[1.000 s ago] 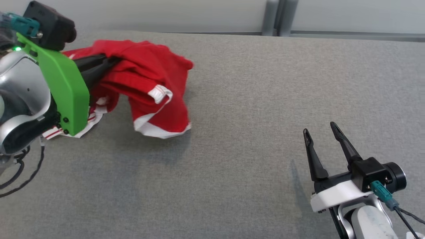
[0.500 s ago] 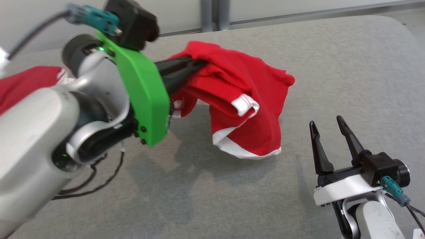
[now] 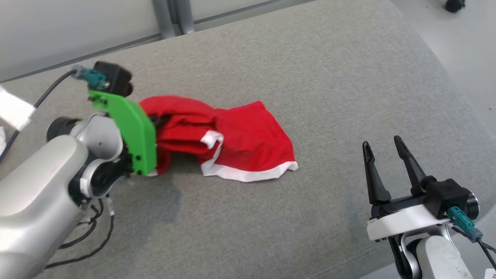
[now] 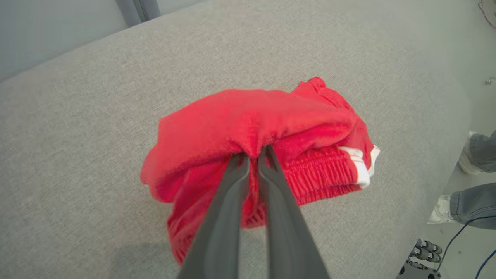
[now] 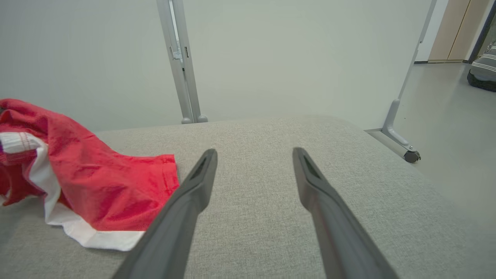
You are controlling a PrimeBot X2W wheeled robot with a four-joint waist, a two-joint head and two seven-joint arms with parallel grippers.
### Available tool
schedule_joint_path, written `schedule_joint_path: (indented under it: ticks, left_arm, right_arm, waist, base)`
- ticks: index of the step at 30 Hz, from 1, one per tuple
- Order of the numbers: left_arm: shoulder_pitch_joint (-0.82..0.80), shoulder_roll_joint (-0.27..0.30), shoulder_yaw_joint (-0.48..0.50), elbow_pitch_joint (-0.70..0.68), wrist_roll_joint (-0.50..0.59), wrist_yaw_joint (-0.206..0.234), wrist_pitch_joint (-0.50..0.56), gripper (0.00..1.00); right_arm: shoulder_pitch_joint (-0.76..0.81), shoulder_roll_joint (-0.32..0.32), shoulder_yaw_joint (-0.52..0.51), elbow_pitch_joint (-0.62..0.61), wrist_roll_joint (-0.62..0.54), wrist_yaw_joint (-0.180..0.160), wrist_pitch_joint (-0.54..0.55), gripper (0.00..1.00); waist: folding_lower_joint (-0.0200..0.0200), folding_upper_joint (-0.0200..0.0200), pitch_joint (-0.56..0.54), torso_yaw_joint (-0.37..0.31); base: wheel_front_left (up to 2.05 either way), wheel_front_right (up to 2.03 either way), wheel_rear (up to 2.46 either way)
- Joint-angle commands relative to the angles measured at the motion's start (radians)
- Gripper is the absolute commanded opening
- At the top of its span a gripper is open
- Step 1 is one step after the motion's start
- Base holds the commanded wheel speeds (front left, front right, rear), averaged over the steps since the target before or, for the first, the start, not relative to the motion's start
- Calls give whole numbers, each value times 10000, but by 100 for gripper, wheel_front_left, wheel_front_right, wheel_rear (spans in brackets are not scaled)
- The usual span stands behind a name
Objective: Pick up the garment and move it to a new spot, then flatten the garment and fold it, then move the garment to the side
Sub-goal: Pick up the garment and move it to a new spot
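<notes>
My left claw (image 4: 252,155) is clamping the shorts (image 3: 248,143); they're lying ten-to-four, white hem pointing four o'clock. My right claw (image 3: 381,141) is gaping, empty.

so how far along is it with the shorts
Done: shorts gripped, left jaws shut on a bunched fold. In hand: the move; one leg lies on the grey pad. Left: release, flatten, fold, move aside. Right jaws open, clear of them.

I am seeing the garment (image 3: 248,143) lying left of centre on the worktop (image 3: 310,77), with my left tool (image 4: 254,153) sitting at its left end and my right tool (image 3: 381,145) hovering lower right, well apart.
</notes>
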Motion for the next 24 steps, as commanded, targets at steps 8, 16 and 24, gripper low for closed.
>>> schedule_joint_path:
  ticks: [8,16,24]
  left_arm:
    - [399,93,280,1769,-623,-463,-73,52]
    - [358,481,824,1470,-1082,-1311,-554,100]
    - [2934,2482,2091,-1584,-1199,-208,-3188,100]
  right_arm:
    - [-169,-21,219,17,-249,-1,-34,100]
    - [-142,-18,59,13,-396,-3,-34,100]
    - [456,-7,-328,-68,-632,-1,-34,100]
  waist:
    - [0,86,418,80]
    - [0,86,268,600]
    - [0,86,-217,1103]
  base:
    - [0,0,0]
    - [0,0,0]
    - [0,0,0]
